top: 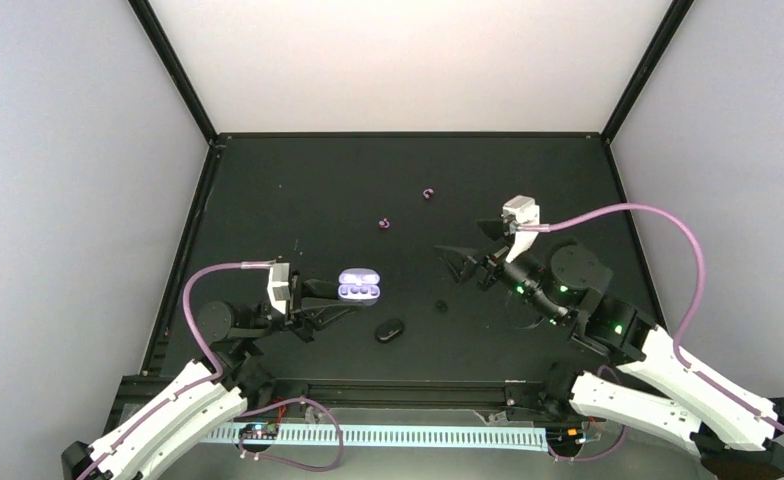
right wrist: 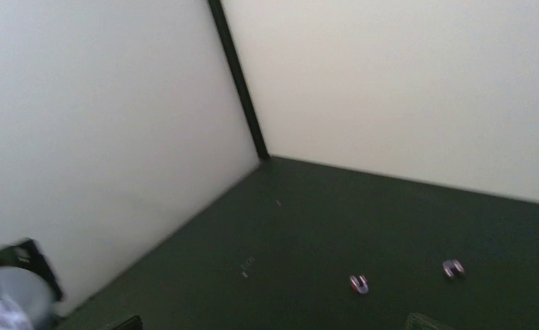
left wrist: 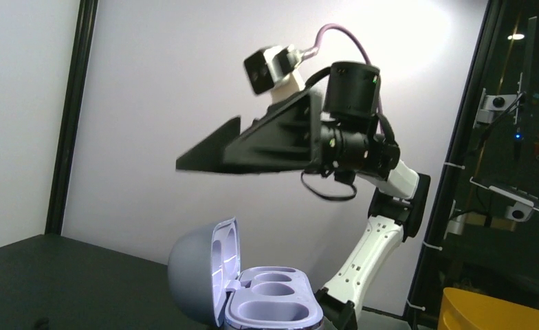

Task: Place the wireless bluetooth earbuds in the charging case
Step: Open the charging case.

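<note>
A matte black worktop [top: 298,200] fills the floor of the booth. A plain white back wall [top: 408,60] closes the far end, with a pale grey wall on the left [top: 68,180] and another on the right [top: 728,120]. Slim black frame posts [top: 173,68] run up the two far corners. Along the near edge lies a white slotted strip [top: 418,437]. From the left wrist view, beyond the booth's right side, a yellow tub [left wrist: 500,315] sits low down. Above it, a small white device [left wrist: 495,104] is clamped to a dark upright.
</note>
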